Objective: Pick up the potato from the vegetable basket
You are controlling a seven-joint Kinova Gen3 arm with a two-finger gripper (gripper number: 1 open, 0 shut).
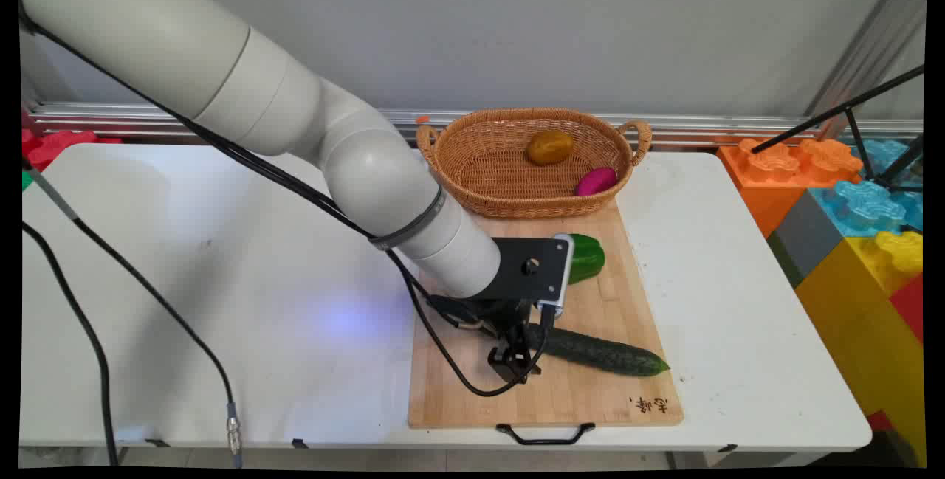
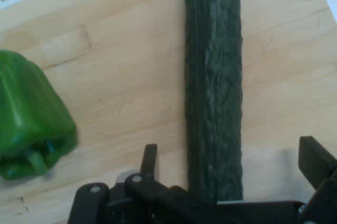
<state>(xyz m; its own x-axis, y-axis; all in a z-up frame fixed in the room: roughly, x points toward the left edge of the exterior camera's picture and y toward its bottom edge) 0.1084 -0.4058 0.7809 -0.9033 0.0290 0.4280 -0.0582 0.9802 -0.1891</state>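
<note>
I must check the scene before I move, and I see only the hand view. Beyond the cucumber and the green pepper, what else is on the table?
Observer: A wicker basket stands at the far end of the cutting board.
Operator: Is the basket empty?
Observer: No. It holds a brownish-yellow item and a magenta item.
Operator: Which end of the cucumber is the gripper over?
Observer: Neither; it is over the middle part, and the cucumber runs to both sides along the board.

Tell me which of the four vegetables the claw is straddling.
The cucumber, the long dark green one on the cutting board. It runs between the open claw's fingers. The green pepper sits apart beside it; the other two lie in the basket.
</note>
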